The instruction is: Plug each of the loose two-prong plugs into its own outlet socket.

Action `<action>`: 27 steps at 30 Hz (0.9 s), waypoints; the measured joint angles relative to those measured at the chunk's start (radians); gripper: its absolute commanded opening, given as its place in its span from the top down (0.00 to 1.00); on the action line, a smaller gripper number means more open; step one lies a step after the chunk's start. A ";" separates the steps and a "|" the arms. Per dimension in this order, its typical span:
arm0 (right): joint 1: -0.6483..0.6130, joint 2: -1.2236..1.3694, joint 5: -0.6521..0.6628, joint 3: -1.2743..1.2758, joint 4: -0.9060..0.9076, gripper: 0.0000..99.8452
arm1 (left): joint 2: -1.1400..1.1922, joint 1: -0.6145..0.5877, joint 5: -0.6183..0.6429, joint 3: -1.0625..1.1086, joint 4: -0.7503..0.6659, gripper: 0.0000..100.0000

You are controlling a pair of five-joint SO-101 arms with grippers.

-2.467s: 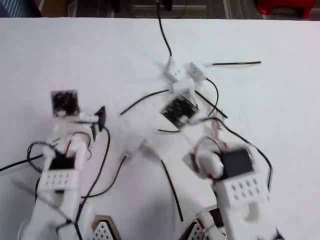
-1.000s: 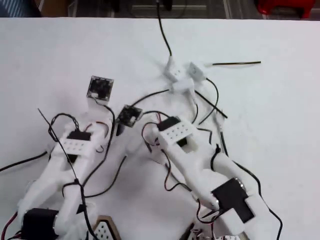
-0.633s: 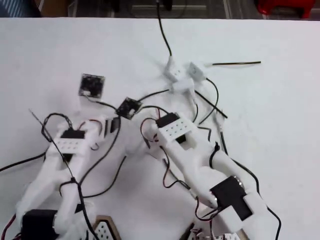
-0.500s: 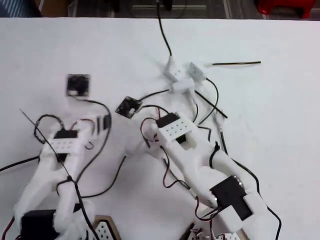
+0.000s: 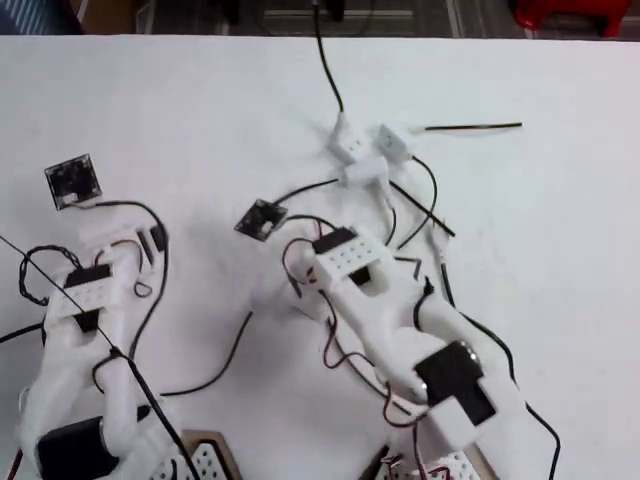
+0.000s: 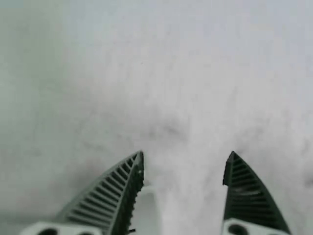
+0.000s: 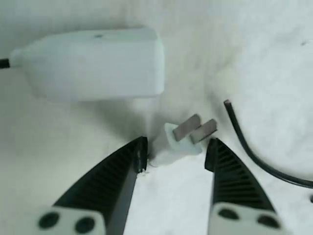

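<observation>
Plug lies inside my open right gripper; off-centre squeeze could spin it sideways; left gripper open, empty.

A white table fills nearly the whole high view. It is evenly lit, and its far edge runs straight across the top of the frame. Beyond that edge lies a narrow strip of dark floor. A red piece of furniture shows in the upper right corner. In the upper left corner, a blue striped object sits beside something brown.
</observation>
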 measured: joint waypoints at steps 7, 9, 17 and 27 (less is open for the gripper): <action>0.006 0.186 -0.052 -0.236 0.186 0.90 | 0.000 -0.002 0.000 0.000 0.000 0.74; 0.020 0.230 -0.083 -0.298 0.215 0.97 | 0.000 -0.002 0.000 0.000 0.000 0.74; 0.083 0.252 -0.141 -0.485 0.359 0.96 | 0.000 -0.002 0.000 0.000 0.000 0.74; 0.101 -0.084 -0.144 -0.671 0.572 0.96 | 0.000 0.032 0.000 0.000 -0.003 0.74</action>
